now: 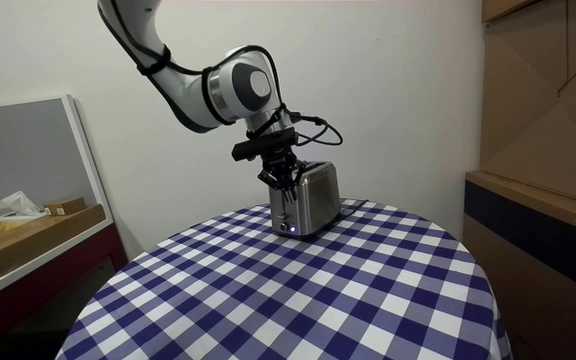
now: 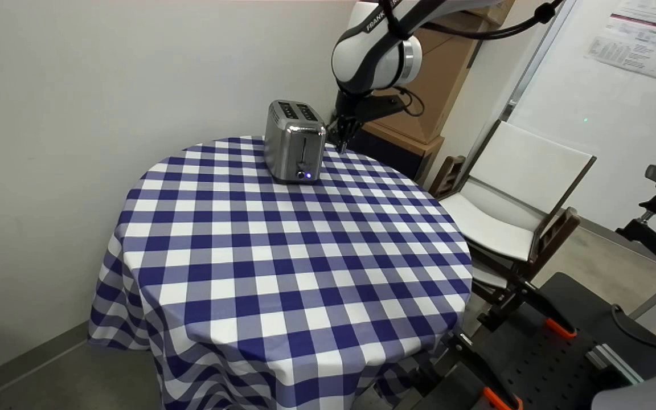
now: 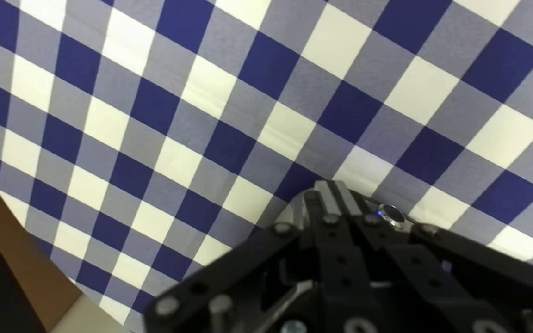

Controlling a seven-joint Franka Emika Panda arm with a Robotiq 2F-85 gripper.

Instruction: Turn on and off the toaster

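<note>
The silver toaster (image 1: 320,200) stands upright on the checked table, also in an exterior view (image 2: 285,142). Its dark lever (image 1: 284,216) sits low in the slot on its end face, near the knob (image 2: 300,175). A small blue-violet light (image 1: 292,229) is lit beside the knob. My gripper (image 1: 290,195) has its fingers together with nothing seen between them. In an exterior view the gripper (image 2: 341,148) shows to the right of the toaster with a small gap. In the wrist view the gripper (image 3: 338,186) hides most of the toaster; the knob (image 3: 392,215) and light show beside the fingers.
The round table has a blue and white checked cloth (image 1: 288,290). A wall stands behind the toaster. A dark cord (image 1: 355,207) runs from the toaster's rear. A cardboard structure (image 1: 543,200) and a white chair (image 2: 493,222) stand beyond the table.
</note>
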